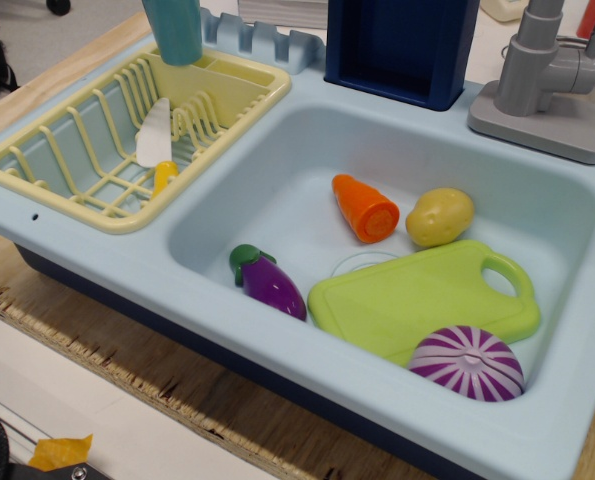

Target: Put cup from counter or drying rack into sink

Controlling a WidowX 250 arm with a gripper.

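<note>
The teal-blue cup [177,30] stands upright at the far end of the pale yellow drying rack [67,185], at its side compartment; its top is cut off by the frame's upper edge. The rack sits on the pale blue counter [97,250], left of the sink [277,190]. The sink basin holds toy food and a board. No gripper fingers show in this view. Only a black part with a screw [72,472] and a cable show at the bottom left corner.
In the rack lies a white-bladed toy knife [155,140]. In the sink are a carrot [366,208], potato [440,216], eggplant [269,281], green cutting board [417,295] and purple onion half [467,362]. A grey faucet [547,80] and dark blue box [397,45] stand behind.
</note>
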